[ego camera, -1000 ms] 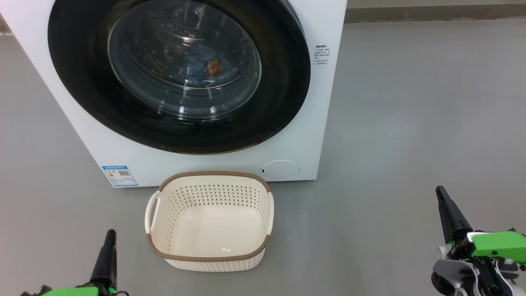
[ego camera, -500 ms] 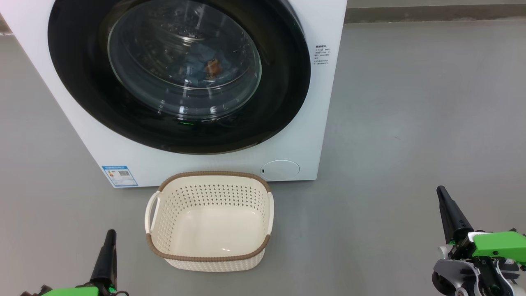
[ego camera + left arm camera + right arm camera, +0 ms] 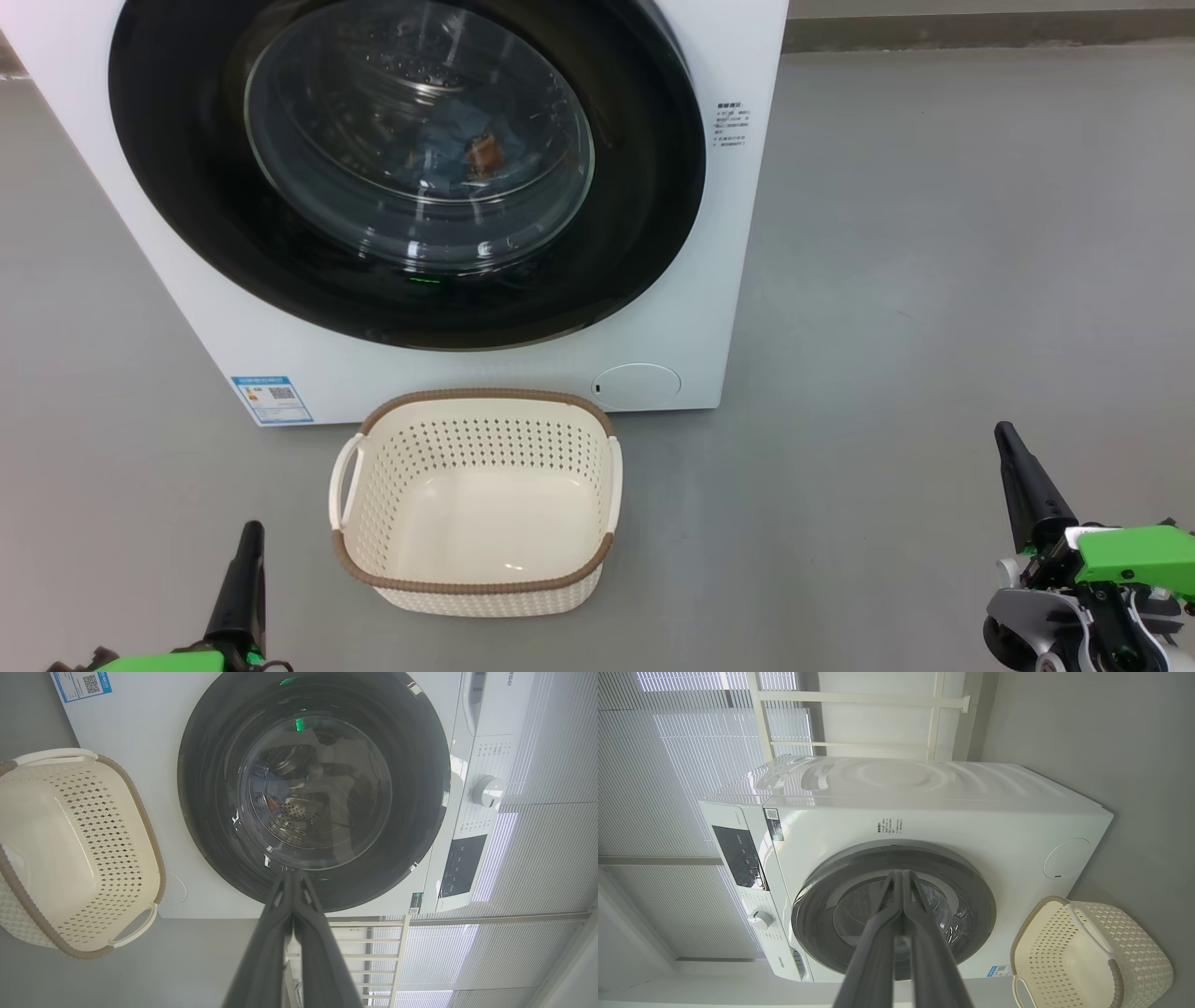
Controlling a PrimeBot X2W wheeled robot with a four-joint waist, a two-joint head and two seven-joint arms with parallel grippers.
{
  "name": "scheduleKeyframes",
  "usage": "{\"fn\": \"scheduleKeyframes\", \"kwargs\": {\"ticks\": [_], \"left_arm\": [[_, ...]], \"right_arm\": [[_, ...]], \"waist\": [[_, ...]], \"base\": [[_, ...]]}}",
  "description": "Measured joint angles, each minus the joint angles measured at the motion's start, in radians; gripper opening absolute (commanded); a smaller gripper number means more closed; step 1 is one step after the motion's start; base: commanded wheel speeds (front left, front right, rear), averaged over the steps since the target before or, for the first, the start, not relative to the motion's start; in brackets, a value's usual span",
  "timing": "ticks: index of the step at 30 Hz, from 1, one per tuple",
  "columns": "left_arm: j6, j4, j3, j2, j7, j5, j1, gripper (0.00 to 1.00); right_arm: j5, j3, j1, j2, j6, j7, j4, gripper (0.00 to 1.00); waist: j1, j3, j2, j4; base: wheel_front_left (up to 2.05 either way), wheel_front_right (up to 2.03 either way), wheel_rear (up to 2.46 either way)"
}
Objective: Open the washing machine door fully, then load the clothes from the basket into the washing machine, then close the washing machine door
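Observation:
The white washing machine (image 3: 695, 280) stands ahead with its round black washing machine door (image 3: 644, 177) closed flat against the front. Behind the glass window, the light blue clothes (image 3: 467, 149) with an orange-brown figure lie in the steel drum. The cream basket (image 3: 478, 499) with a brown rim sits on the floor before the machine, holding nothing. My left gripper (image 3: 250, 532) is shut at the lower left, away from the basket. At the lower right my right gripper (image 3: 1005, 434) is shut too. In the left wrist view the left gripper (image 3: 293, 872) points at the door (image 3: 420, 765).
Grey floor (image 3: 934, 233) stretches wide to the right of the machine. A baseboard (image 3: 980, 33) runs along the far wall. Window blinds (image 3: 682, 732) and a white rack (image 3: 934, 718) stand behind the machine. The control panel (image 3: 460, 865) and its dial (image 3: 486, 791) sit above the door.

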Motion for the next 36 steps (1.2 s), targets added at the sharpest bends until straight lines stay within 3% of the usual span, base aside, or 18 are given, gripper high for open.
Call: {"fn": "scheduleKeyframes", "kwargs": {"ticks": [36], "left_arm": [[0.0, 0.0, 0.0, 0.0, 0.0, 0.0, 0.0, 0.0]], "right_arm": [[-0.002, -0.004, 0.0, 0.004, 0.0, 0.0, 0.0, 0.0]], "waist": [[0.0, 0.0, 0.0, 0.0]], "base": [[0.0, 0.0, 0.0]]}}
